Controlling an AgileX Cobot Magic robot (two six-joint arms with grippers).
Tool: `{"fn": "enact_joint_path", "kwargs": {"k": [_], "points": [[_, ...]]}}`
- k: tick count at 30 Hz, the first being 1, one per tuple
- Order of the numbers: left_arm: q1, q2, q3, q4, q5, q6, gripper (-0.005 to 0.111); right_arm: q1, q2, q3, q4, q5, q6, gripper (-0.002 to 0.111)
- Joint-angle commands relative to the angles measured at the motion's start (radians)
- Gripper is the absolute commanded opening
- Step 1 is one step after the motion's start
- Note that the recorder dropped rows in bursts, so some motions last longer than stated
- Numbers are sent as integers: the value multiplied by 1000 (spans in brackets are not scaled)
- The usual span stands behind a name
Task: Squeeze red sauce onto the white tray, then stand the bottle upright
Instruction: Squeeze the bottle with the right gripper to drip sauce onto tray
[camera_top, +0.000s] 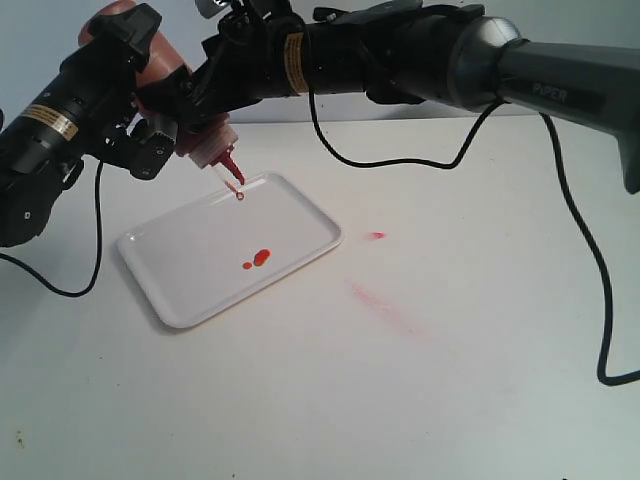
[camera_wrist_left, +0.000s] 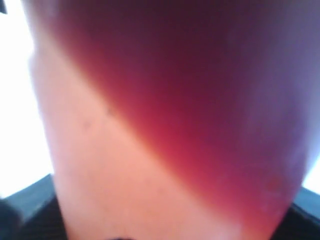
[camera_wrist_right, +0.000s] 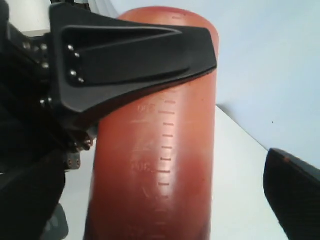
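The bottle (camera_top: 168, 72) hung in the exterior view's upper left, clamped in the left gripper (camera_top: 140, 95). Its long axis was tilted, with the nozzle (camera_top: 232, 172) pointing down-right over the white tray's (camera_top: 190, 300) far rim. The right gripper (camera_wrist_right: 240, 112) stood open around the bottle's body. Red sauce (camera_top: 258, 260) lay mid-tray. Righting the bottle likely meant swinging the nozzle upward.

Translucent orange-red plastic on the bottle (camera_wrist_right: 160, 165), smooth and faintly shiny, with moulded scale marks. Glossy, wet-looking red sauce (camera_top: 260, 258). Smooth white plastic with a soft sheen on the white tray (camera_top: 200, 262). Matt black plastic on the fingers (camera_wrist_right: 130, 55) of the right tool (camera_wrist_right: 240, 107). Pale, smooth, matt worktop (camera_top: 450, 400), smeared dull red in places.
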Motion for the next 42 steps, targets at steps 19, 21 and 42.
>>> {"fn": "enact_joint_path", "kwargs": {"k": [19, 21, 42], "points": [[-5, -14, -8, -28, -77, -21, 0, -9, 44, 0, 27, 15, -20, 94], [-5, -14, -8, -28, -77, -21, 0, 1, 44, 0, 48, 15, -57, 94], [-5, -14, -8, -25, -75, -21, 0, 9, 44, 0, 89, 74, -16, 1]]}}
